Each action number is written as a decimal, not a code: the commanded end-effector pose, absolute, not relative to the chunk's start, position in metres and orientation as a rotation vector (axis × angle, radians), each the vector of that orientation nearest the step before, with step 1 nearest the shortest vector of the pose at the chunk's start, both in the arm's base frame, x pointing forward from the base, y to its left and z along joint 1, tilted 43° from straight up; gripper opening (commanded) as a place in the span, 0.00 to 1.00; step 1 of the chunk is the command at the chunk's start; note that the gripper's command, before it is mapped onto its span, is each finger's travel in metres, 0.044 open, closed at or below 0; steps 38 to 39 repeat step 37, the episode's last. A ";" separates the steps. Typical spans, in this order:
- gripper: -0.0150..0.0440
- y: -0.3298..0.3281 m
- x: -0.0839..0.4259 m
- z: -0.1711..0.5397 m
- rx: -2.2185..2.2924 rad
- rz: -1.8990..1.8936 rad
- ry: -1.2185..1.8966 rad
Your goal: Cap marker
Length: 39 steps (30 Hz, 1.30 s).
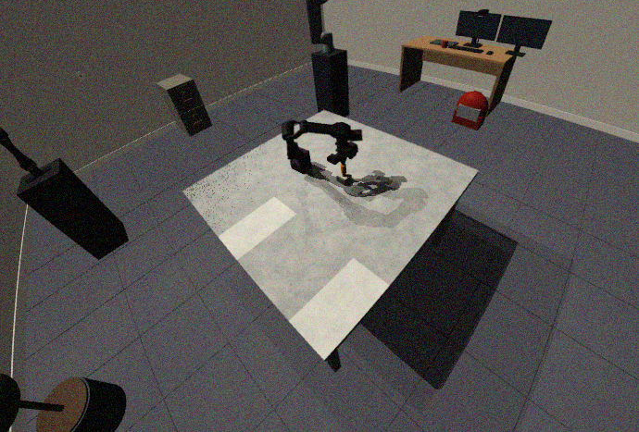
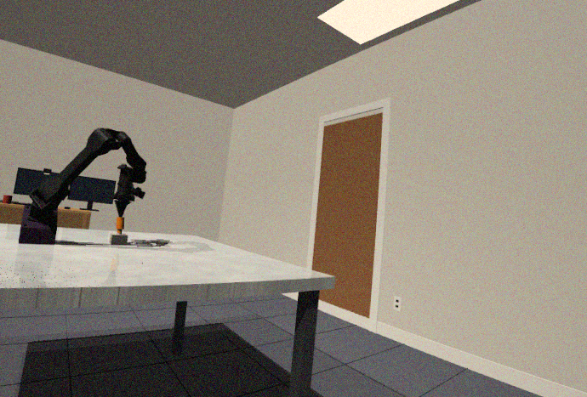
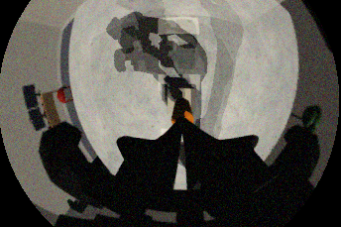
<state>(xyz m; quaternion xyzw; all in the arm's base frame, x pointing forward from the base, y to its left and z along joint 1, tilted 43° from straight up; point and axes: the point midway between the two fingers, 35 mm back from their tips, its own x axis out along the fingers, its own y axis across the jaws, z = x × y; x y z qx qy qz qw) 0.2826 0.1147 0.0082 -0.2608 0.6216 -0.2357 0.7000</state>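
Note:
The orange cap (image 1: pixel 343 170) (image 2: pixel 120 223) (image 3: pixel 189 117) sits upright on top of the marker. A short dark stretch of the marker (image 2: pixel 120 231) shows between the cap and the holder block (image 1: pixel 344 181) (image 2: pixel 118 239), which stands on the table. My gripper (image 1: pixel 342 162) (image 2: pixel 120 216) (image 3: pixel 181 121) is shut with nothing between its fingers. It points down, with its fingertips at the top of the cap and seeming to touch it. In the wrist view the fingertips hide the middle of the cap. Whether the cap is fully seated cannot be told.
The pale table (image 1: pixel 319 246) (image 2: pixel 227 264) carries the arm's base (image 1: pixel 300 160) (image 2: pixel 37 225) beside the holder. The arm's shadow falls across the table around the holder. A desk with monitors, a red backpack and a drawer cabinet stand away from the table.

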 end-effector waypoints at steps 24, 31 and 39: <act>0.48 0.173 0.273 0.072 -0.578 -0.520 1.385; 0.79 0.173 0.273 0.072 -0.578 -0.520 1.385; 1.00 0.173 0.273 0.072 -0.578 -0.520 1.385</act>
